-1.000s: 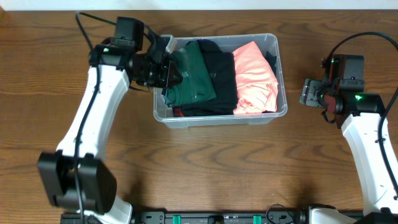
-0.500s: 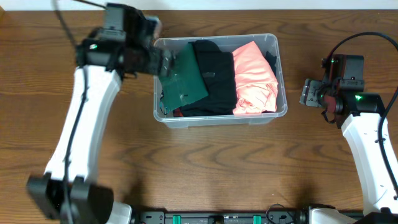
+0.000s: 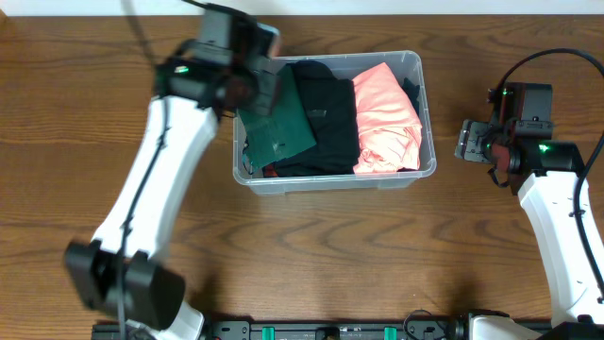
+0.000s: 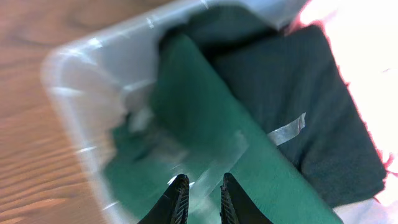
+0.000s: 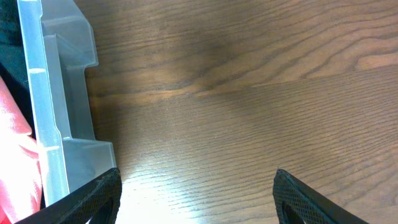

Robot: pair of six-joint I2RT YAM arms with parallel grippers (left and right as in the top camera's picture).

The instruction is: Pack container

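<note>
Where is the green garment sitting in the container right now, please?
In the overhead view, the green garment lies at the left end of the container, beside the black garment, with the left gripper above it.
</note>
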